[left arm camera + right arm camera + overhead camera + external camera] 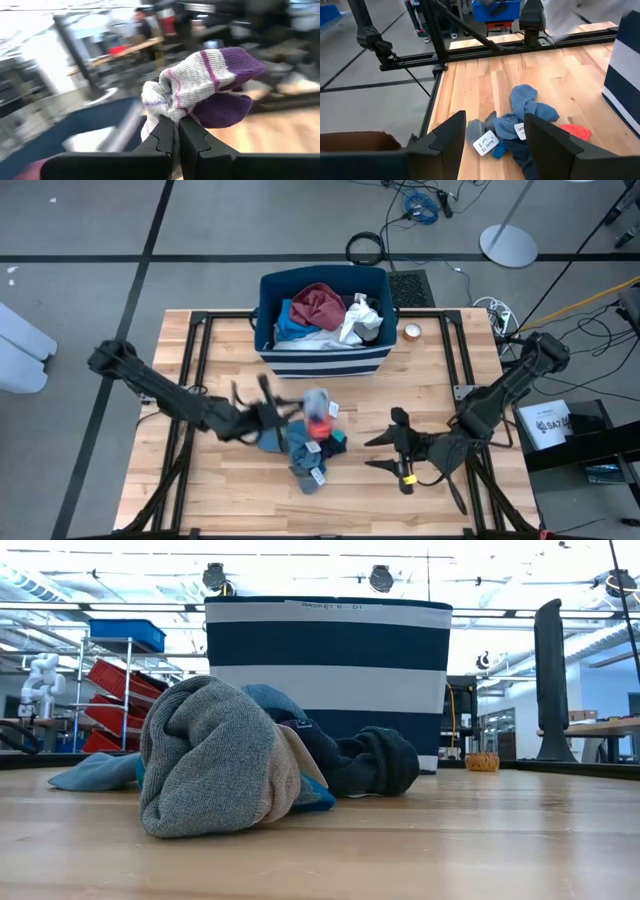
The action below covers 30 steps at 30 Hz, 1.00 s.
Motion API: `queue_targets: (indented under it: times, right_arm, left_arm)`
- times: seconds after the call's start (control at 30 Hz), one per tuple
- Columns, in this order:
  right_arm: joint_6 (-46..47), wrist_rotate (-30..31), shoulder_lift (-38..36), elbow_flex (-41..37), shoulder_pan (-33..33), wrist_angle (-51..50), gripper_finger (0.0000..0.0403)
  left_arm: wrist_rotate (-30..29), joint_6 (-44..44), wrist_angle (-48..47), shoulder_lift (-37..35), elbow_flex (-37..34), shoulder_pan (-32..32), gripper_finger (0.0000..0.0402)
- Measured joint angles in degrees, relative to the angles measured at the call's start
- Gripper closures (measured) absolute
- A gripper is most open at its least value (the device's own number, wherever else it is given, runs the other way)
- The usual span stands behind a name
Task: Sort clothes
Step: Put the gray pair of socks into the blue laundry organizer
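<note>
My left gripper (176,131) is shut on a grey-and-white sock (205,80) with purple stripes and purple toe, held up above the far side of the sock pile (312,442). The pile holds blue, grey, dark and red-orange pieces, two with white tags (485,142), and lies on the wooden table in front of the bin. In the low view a grey sock (210,755) and a dark one (372,760) lie in front. My right gripper (395,442) hovers open to the right of the pile, its fingers (451,137) pointing toward it. My left gripper pinches a bunched part of the sock (167,107) between its two fingertips. The fingers lie about level, coming from the table's left. The rest of the sock stands out beyond the tips, clear of the table.
A navy bin with white stripes (322,360) stands at the table's far middle and holds maroon, blue and white clothes (320,308). A small roll (412,331) lies right of it. Black frame rails (190,360) run along the table's sides.
</note>
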Motion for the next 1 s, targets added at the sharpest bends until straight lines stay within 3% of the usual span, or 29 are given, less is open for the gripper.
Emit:
queue_targets:
  times: [0.2, 0.3, 0.47, 0.73, 0.9, 1.0]
  right_arm:
    - [0.2, 0.0, 1.3, 0.0, -0.2, -0.1, 0.0215]
    - [0.1, 0.0, 1.9, 0.0, -0.6, -0.2, 0.0215]
    - [0.2, 0.0, 1.9, 0.0, -1.0, 0.0, 0.0215]
    - [0.4, -0.1, 1.9, 0.0, -1.0, 2.0, 0.0215]
    - [0.4, -0.3, 1.9, 0.0, -0.8, 2.4, 0.0215]
    - [0.4, -0.3, 1.9, 0.0, -0.5, 2.4, 0.0215]
  left_arm:
    - [-2.6, -0.4, -12.3, -9.3, 3.9, 8.7, 0.0394]
    - [0.5, -2.3, -22.0, -11.6, 9.2, 16.7, 0.0394]
    - [14.9, -12.1, -41.8, -9.8, 20.7, 33.8, 0.0394]
    - [36.5, -22.2, -57.1, 1.0, 28.5, 57.8, 0.0394]
    - [49.1, -30.1, -60.9, 8.4, 28.7, 67.2, 0.0390]
    - [52.6, -33.7, -60.4, 10.8, 28.7, 69.4, 0.0371]
